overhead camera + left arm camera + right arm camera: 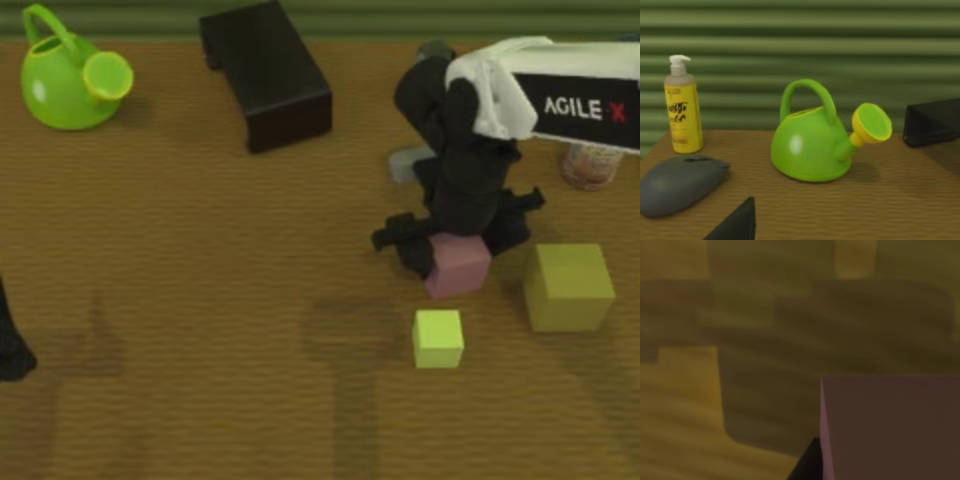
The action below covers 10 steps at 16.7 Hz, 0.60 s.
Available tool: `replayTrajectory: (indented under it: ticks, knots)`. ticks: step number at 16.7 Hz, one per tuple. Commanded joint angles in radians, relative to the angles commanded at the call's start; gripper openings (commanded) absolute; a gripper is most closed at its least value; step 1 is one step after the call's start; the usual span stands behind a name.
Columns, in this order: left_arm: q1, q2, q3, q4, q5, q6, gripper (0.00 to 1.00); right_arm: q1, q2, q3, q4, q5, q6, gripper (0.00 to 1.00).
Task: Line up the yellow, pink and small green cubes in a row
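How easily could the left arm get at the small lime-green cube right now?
Probably not easily: the left hand sits at the table's far left edge, the small lime-green cube lies well right of centre, and the right hand is working close beside it.

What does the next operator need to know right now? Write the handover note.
Right gripper: down over the pink cube, at the top view's centre right; its fingers are hidden, so grip unconfirmed. The right wrist view shows the cube close up.
Left arm: parked at the left edge.
Yellow cube: right of the pink cube, apart from it.
Green cube: just in front of the pink cube, nearer the camera, apart from it.
Done: no row formed; the three cubes sit in a loose cluster.
Left: confirm the grasp on the pink cube, then bring all three cubes into one line.
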Motion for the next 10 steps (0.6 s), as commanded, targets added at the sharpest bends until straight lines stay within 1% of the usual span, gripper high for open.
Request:
replayTrajectory:
  ticks: [3, 4, 10]
  knots:
    - [0.0, 0.0, 0.0, 0.0, 0.0, 0.0, 1.0, 0.0, 0.0, 0.0, 0.0, 0.0, 0.0, 0.02]
    - [0.0, 0.0, 0.0, 0.0, 0.0, 0.0, 1.0, 0.0, 0.0, 0.0, 0.0, 0.0, 0.0, 0.0]
    - [0.0, 0.0, 0.0, 0.0, 0.0, 0.0, 1.0, 0.0, 0.0, 0.0, 0.0, 0.0, 0.0, 0.0]
